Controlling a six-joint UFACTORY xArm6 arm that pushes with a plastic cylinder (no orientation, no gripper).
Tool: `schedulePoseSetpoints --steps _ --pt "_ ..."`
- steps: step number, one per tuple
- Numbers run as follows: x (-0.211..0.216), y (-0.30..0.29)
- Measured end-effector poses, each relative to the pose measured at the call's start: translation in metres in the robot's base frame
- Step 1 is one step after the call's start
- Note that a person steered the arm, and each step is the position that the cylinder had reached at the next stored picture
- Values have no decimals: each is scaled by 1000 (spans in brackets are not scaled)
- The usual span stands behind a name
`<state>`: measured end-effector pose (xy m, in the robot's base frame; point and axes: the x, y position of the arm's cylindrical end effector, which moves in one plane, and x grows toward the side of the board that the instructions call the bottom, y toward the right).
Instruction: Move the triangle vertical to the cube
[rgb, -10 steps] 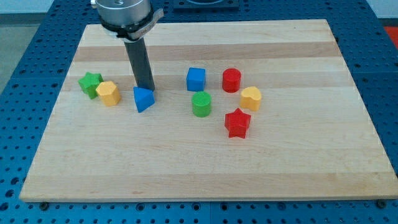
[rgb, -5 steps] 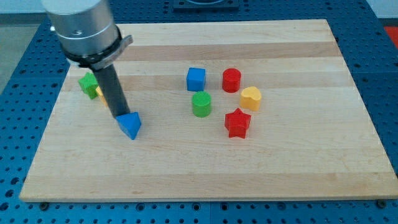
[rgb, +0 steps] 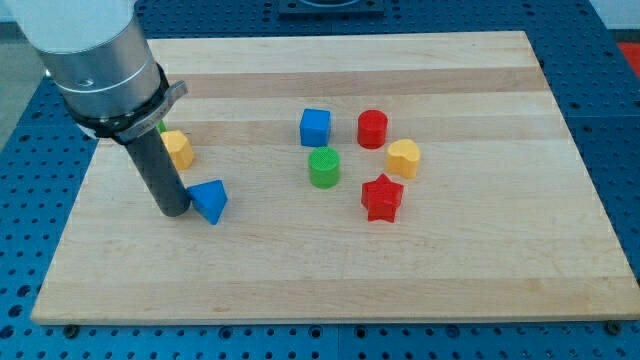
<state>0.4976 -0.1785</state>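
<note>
The blue triangle (rgb: 210, 200) lies on the wooden board (rgb: 330, 260), left of centre and toward the view's bottom. My tip (rgb: 174, 211) rests on the board right against the triangle's left side. The blue cube (rgb: 315, 127) stands up and to the right of the triangle, near the board's middle. The triangle sits well to the left of the cube and lower in the view.
A green cylinder (rgb: 324, 167) stands just below the cube. A red cylinder (rgb: 372, 129), a yellow block (rgb: 403, 158) and a red star (rgb: 382, 197) lie right of it. A yellow block (rgb: 178, 148) shows behind my rod; a green block is mostly hidden behind the arm.
My tip swung from above the triangle round to its left side, moving down and left. The triangle slid down and left from beside the yellow block. The green block got covered by the arm.
</note>
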Motion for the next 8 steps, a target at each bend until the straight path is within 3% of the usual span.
schedulePoseSetpoints --steps 2,5,8 --pt "-15 24" --pt "5 76" --pt "38 85"
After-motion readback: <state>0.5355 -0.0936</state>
